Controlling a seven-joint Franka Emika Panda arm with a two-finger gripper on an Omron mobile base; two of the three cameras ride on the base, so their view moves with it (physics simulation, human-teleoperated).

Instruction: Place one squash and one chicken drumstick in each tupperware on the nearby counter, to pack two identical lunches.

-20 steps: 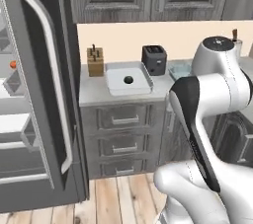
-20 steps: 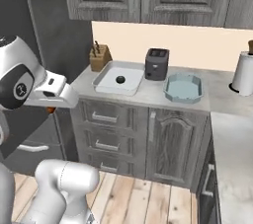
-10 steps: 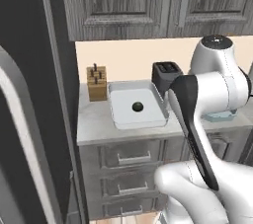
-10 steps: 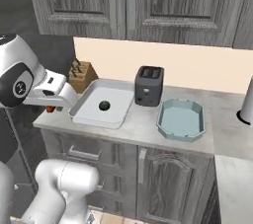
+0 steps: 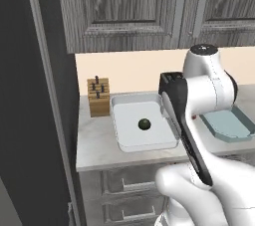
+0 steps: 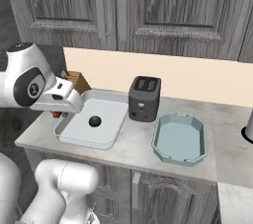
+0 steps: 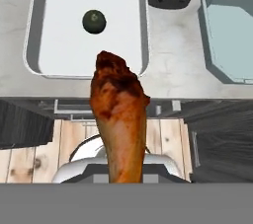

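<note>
- My hand (image 7: pixel 120 176) pinches a chicken drumstick (image 7: pixel 120 119), centre frame.
- Speckled grey table (image 6: pixel 133 144) carries white tupperware (image 6: pixel 66 134) holding a dark green squash (image 6: pixel 94 121); wood floor (image 7: pixel 29 161) below.

A glossy white arm (image 5: pixel 206 90) of rounded segments with dark joint caps and seams.

The white arm rises from the base and folds at a dark elbow joint, its upper link slanting up toward the round white wrist housing, which stands level with the toaster (image 6: pixel 144 98). From that housing the hand reaches out sideways, on the side of the toaster where the white tupperware (image 6: pixel 74 129) lies, ending near that tupperware's front corner. The gripper (image 6: pixel 57 114) is closed on a chicken drumstick (image 7: pixel 120 119), whose thick end juts forward past the fingers.
</note>
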